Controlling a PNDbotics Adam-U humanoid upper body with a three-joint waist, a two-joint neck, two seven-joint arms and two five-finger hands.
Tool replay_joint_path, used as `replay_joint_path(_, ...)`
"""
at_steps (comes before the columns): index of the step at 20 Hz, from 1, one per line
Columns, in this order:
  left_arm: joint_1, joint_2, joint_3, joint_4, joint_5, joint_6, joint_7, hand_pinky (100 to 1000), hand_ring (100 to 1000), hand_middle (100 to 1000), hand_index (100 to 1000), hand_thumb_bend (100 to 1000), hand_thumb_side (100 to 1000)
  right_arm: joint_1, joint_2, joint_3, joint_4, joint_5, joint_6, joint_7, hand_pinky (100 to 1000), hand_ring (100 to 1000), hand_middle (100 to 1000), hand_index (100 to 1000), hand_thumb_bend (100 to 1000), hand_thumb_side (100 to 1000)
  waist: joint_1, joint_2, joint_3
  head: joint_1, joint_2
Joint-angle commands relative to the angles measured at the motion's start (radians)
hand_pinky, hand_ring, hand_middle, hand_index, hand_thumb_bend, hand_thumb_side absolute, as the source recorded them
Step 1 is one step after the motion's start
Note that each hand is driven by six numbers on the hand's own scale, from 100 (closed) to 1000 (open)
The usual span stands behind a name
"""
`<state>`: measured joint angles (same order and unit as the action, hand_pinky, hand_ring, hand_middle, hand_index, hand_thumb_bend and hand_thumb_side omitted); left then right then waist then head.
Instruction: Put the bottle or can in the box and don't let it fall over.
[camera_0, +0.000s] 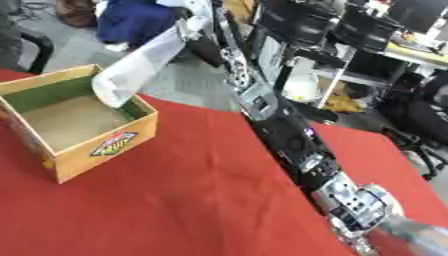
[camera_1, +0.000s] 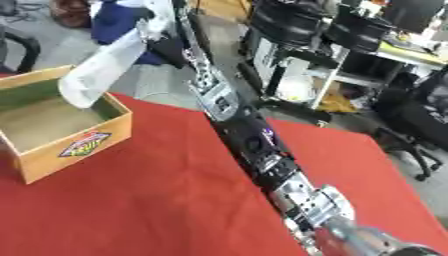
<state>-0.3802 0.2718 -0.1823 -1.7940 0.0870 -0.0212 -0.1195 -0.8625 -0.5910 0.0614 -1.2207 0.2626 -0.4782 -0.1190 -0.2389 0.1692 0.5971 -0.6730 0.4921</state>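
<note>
At the left edge of the red tablecloth sits an open wooden box, its inside green along the walls and tan on the floor, with a coloured label on its near right face. A pale, blurred, elongated thing slants from the upper middle of the view down to the box's far right corner, its lower end just above or at the rim; what it is cannot be made out. To the right of the box the cloth lies bare up to the robot's arm, black with silver joints, which runs as a long diagonal from the upper middle of the scene down to the lower right corner. At that corner the arm's near joints show as a silver and black block, and just below them is a grey, rounded part of the arm, smeared by blur at the frame's bottom edge. That part lies well apart from the box, across the width of the cloth.
</note>
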Motion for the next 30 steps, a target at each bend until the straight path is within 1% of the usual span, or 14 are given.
replay_joint_path(1, -0.015, 0.002, -0.003, -0.018, -0.002, -0.001, -0.004, 749, 853, 616, 721, 100, 871, -0.020, -0.008, -0.001, -0.021, 0.107, -0.108, 0.193, 990, 1000, 1000, 1000, 100, 299, 0.013, -0.007, -0.003, -0.012, -0.020)
replay_joint_path(4, -0.016, 0.002, -0.003, -0.018, -0.002, -0.001, -0.003, 749, 853, 616, 721, 100, 870, -0.020, 0.000, -0.021, -0.014, 0.133, -0.143, 0.251, 983, 1000, 1000, 1000, 100, 292, 0.013, -0.005, -0.012, -0.015, -0.023)
replay_joint_path(8, -0.016, 0.002, -0.004, -0.018, -0.003, -0.001, -0.004, 749, 853, 615, 721, 100, 869, -0.019, -0.001, -0.032, -0.010, 0.127, -0.143, 0.251, 973, 1000, 1000, 1000, 100, 299, 0.013, -0.005, -0.019, -0.015, -0.022)
replay_joint_path(15, -0.015, 0.002, -0.002, -0.018, -0.002, -0.001, -0.002, 748, 852, 614, 721, 100, 867, -0.014, -0.011, -0.033, -0.016, 0.141, -0.145, 0.256, 986, 1000, 1000, 1000, 100, 255, 0.013, -0.005, -0.029, -0.019, -0.020)
replay_joint_path(19, -0.013, 0.000, -0.001, -0.016, -0.001, -0.001, -0.001, 748, 852, 614, 720, 100, 867, -0.007, -0.017, -0.021, -0.010, 0.186, -0.163, 0.320, 957, 1000, 1000, 1000, 100, 202, 0.013, -0.004, -0.038, -0.021, -0.017)
replay_joint_path(20, -0.013, 0.000, -0.001, -0.015, -0.001, -0.001, 0.000, 748, 852, 614, 720, 100, 867, -0.004, -0.015, -0.015, -0.004, 0.200, -0.170, 0.356, 940, 1000, 1000, 1000, 100, 216, 0.013, -0.003, -0.040, -0.021, -0.017)
replay_joint_path(21, -0.012, -0.001, -0.001, -0.014, -0.001, 0.000, 0.000, 748, 853, 614, 720, 100, 868, -0.001, -0.012, -0.009, 0.004, 0.211, -0.176, 0.396, 943, 1000, 1000, 1000, 100, 377, 0.013, -0.002, -0.044, -0.022, -0.018)
replay_joint_path(22, -0.012, -0.002, -0.001, -0.012, -0.002, 0.000, 0.000, 748, 853, 614, 720, 100, 868, 0.001, -0.009, -0.005, 0.012, 0.221, -0.181, 0.435, 944, 1000, 1000, 1000, 100, 402, 0.013, -0.001, -0.047, -0.022, -0.019)
replay_joint_path(23, -0.012, -0.003, -0.001, -0.011, -0.002, 0.000, 0.000, 748, 853, 614, 720, 100, 869, 0.002, -0.006, -0.005, 0.017, 0.226, -0.183, 0.464, 947, 1000, 1000, 1000, 100, 643, 0.013, 0.000, -0.050, -0.022, -0.020)
replay_joint_path(24, -0.011, -0.005, -0.001, -0.010, -0.003, 0.000, 0.000, 747, 853, 613, 720, 100, 869, 0.005, -0.002, -0.003, 0.023, 0.233, -0.182, 0.488, 945, 1000, 1000, 1000, 100, 706, 0.013, 0.001, -0.053, -0.022, -0.021)
replay_joint_path(25, -0.011, -0.006, -0.001, -0.009, -0.003, 0.000, 0.000, 747, 853, 612, 720, 100, 869, 0.006, 0.002, -0.003, 0.028, 0.236, -0.180, 0.505, 947, 1000, 1000, 1000, 100, 578, 0.013, 0.002, -0.056, -0.022, -0.022)
replay_joint_path(26, -0.010, -0.008, -0.001, -0.008, 0.000, 0.000, 0.000, 747, 853, 613, 720, 100, 870, 0.007, 0.005, -0.002, 0.031, 0.241, -0.177, 0.517, 948, 1000, 1000, 1000, 100, 733, 0.013, 0.004, -0.060, -0.022, -0.022)
replay_joint_path(29, -0.008, -0.011, 0.001, -0.004, -0.003, 0.000, 0.001, 748, 853, 613, 720, 100, 872, 0.012, 0.012, 0.000, 0.035, 0.257, -0.172, 0.535, 949, 1000, 1000, 1000, 100, 640, 0.013, 0.008, -0.075, -0.021, -0.023)
replay_joint_path(30, -0.006, -0.012, 0.001, -0.002, -0.004, 0.000, 0.002, 748, 853, 613, 720, 100, 874, 0.014, 0.015, 0.002, 0.036, 0.259, -0.173, 0.538, 947, 1000, 1000, 1000, 100, 530, 0.013, 0.010, -0.083, -0.021, -0.024)
